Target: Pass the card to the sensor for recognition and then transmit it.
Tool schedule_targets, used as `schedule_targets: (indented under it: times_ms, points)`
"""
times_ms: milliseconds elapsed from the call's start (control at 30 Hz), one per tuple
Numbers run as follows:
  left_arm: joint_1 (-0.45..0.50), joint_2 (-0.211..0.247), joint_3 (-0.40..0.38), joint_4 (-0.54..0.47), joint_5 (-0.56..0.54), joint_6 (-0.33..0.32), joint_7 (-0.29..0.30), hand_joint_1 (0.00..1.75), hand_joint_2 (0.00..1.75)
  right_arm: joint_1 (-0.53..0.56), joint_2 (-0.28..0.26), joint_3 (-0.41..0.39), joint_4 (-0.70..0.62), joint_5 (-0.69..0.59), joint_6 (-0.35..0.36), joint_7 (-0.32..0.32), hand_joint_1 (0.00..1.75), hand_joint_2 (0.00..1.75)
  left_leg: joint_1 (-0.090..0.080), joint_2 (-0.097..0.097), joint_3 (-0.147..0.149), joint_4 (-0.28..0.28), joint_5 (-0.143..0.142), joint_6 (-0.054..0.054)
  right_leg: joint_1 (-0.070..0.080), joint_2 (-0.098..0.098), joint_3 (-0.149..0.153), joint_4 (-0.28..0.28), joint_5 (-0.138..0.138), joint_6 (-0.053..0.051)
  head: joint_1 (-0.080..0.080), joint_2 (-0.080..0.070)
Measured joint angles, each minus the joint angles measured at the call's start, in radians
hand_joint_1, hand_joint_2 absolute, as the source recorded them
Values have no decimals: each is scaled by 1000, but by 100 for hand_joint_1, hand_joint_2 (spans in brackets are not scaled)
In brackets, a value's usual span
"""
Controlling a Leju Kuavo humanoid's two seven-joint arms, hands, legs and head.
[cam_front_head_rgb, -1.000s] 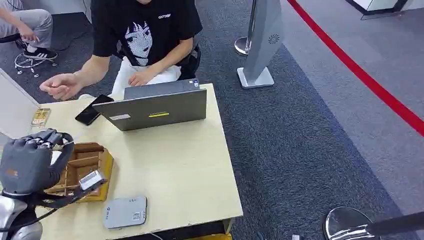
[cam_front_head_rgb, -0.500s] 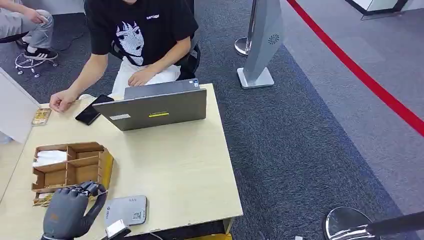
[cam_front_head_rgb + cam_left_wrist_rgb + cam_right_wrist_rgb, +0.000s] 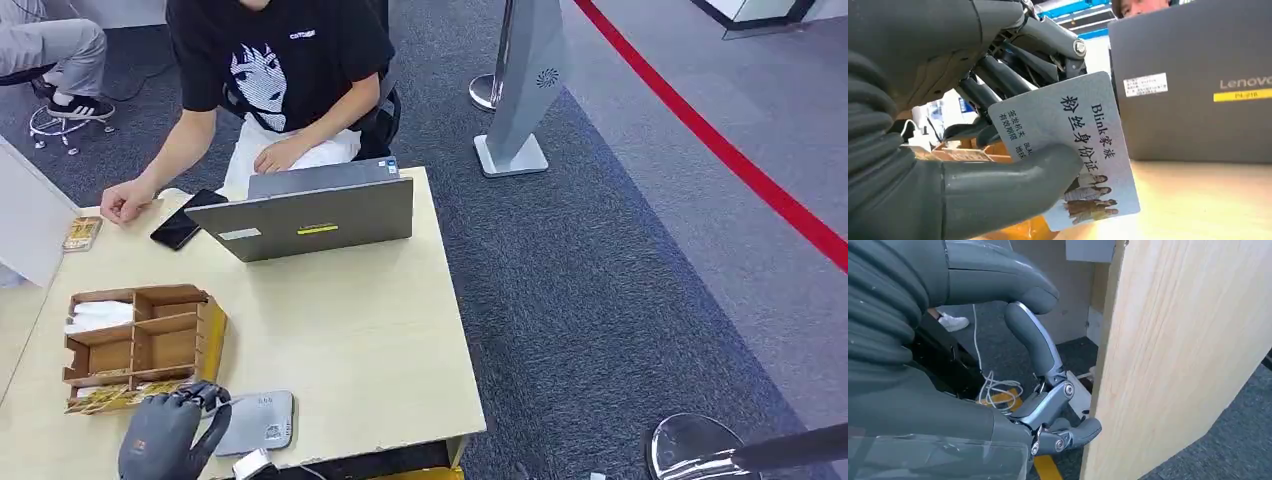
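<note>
In the left wrist view my left hand (image 3: pixel 938 100) pinches a pale grey printed card (image 3: pixel 1083 130) between the thumb and the dark fingers, tilted above the table. From the head view the left hand (image 3: pixel 165 440) sits low at the table's near edge, just left of the flat grey sensor (image 3: pixel 255 422) and touching its left side. Whether the card lies over the sensor I cannot tell. My right hand (image 3: pixel 973 390) hangs beside a pale wooden panel (image 3: pixel 1173 350), fingers loosely bent, holding nothing.
A wooden divided box (image 3: pixel 150 340) with white cards stands behind the left hand. A grey laptop (image 3: pixel 315 215) and a black phone (image 3: pixel 180 222) lie at the far edge of the table (image 3: pixel 350 330). A seated person (image 3: pixel 280 60) rests a hand (image 3: pixel 125 200) there.
My left hand came down from above the wooden box to the table's near edge and shifted right beside the sensor. The person's raised hand has settled onto the table.
</note>
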Motion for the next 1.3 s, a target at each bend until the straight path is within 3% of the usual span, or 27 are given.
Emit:
schedule_targets:
  times_ms: [100,467,667,833,1067,1300]
  points:
    - [-15,-1,-8,0,0,-15,4,175,175,1,1,0,0,1,2,0,0,175,0,0,0,0,0,0,0,0,0,0,0,0,0,0]
    - [-78,26,-68,26,32,-198,21,175,175,-5,5,6,0,0,0,5,0,175,0,0,0,0,0,0,0,0,0,0,0,0,0,0]
    - [-81,50,-98,65,45,-146,35,175,175,-7,5,8,0,0,6,5,0,175,0,0,0,0,0,0,0,0,0,0,0,0,0,0]
    - [-96,54,-97,29,61,-119,43,175,175,-3,5,11,0,0,8,1,0,175,0,0,0,0,0,0,0,-1,0,0,0,0,0,0]
    - [-168,51,-16,-77,23,-96,3,175,175,3,9,22,0,0,6,1,0,175,0,-1,0,0,1,0,0,-1,0,0,1,0,0,0]
    - [-314,59,84,-131,17,-127,8,175,175,5,13,43,0,0,1,4,0,175,0,-1,0,0,2,0,0,-1,0,1,1,-1,0,0]
